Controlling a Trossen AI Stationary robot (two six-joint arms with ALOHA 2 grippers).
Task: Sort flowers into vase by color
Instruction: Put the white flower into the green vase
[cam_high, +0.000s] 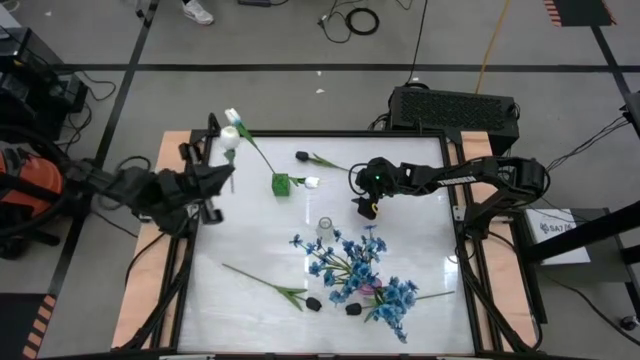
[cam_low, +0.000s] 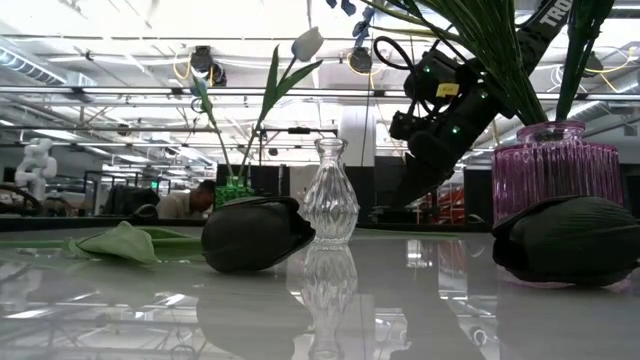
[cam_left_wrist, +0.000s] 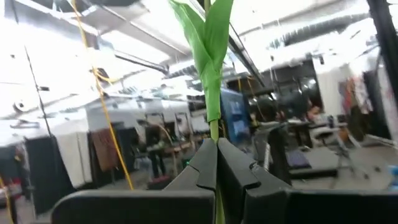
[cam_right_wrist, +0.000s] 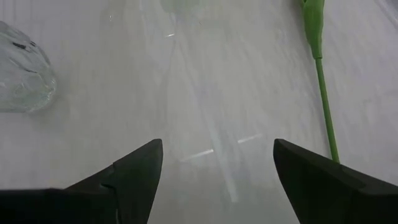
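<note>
- While the left arm reaches in from the tabletop's (cam_high: 250, 240) left edge, its end effector (cam_high: 228, 172) is seen closed on the green stem of a white tulip (cam_high: 233, 135); in the left wrist view the stem (cam_left_wrist: 213, 93) is pinched between the two dark fingers (cam_left_wrist: 205, 168) and rises past them with a folded leaf.
- The held white tulip's bloom is seen near the tabletop's far left corner, just beyond the left end effector.
- The right end effector (cam_high: 366, 207) is held over the middle of the tabletop, jaws spread wide and empty; in the right wrist view bare white surface is seen between the fingers (cam_right_wrist: 134, 171), with a green stem (cam_right_wrist: 323, 93) lying to one side.
- A small green vase (cam_high: 281, 184) is stood left of centre, with white tulips in it, one stem leaning away towards the far left, the other to the right.
- A clear glass vase (cam_high: 325, 229) is stood near the centre, empty, just beside the sprays of small blue blooms (cam_high: 355, 265).
- The blue sprays are gathered at a pink ribbed vase (cam_low: 548, 165) on the near right of the tabletop.
- Black tulip buds are seen lying flat: one (cam_high: 302, 156) at the far side with its stem, and two (cam_high: 313, 303) near the front edge, one on a long leafy stem.
</note>
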